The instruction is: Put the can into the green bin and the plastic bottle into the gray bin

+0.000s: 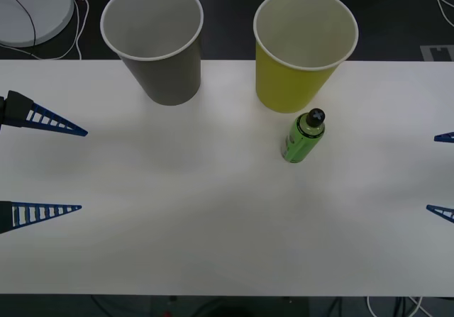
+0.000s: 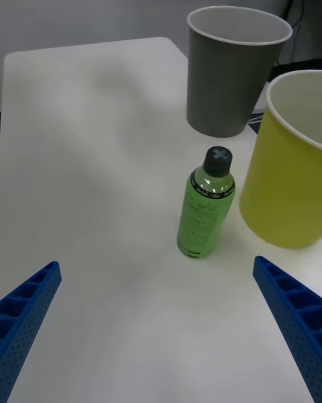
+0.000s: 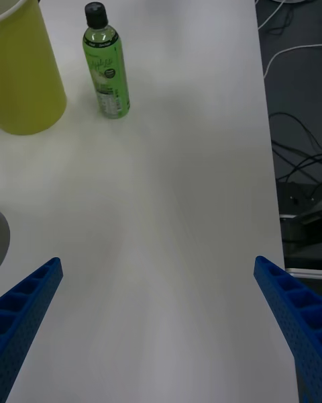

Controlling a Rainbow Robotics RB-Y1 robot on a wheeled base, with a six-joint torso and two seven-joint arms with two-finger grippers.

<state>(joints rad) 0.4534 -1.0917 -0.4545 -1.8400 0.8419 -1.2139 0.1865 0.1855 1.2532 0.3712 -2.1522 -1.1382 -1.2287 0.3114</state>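
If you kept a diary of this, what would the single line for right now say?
plastic bottle: upright on table, near green bin | gray bin: left of it | left gripper: open, table's left edge | right gripper: open, right edge | nothing held

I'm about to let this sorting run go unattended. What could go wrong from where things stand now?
The plastic bottle stands upright close beside the green bin, so a careless approach by the open right gripper could tip it or nudge that cup.

The gray bin, its target, sits past the green one; the bottle might be dropped into the nearer, wrong cup.

No can is on the white table, so that half may stall. The left gripper waits open.
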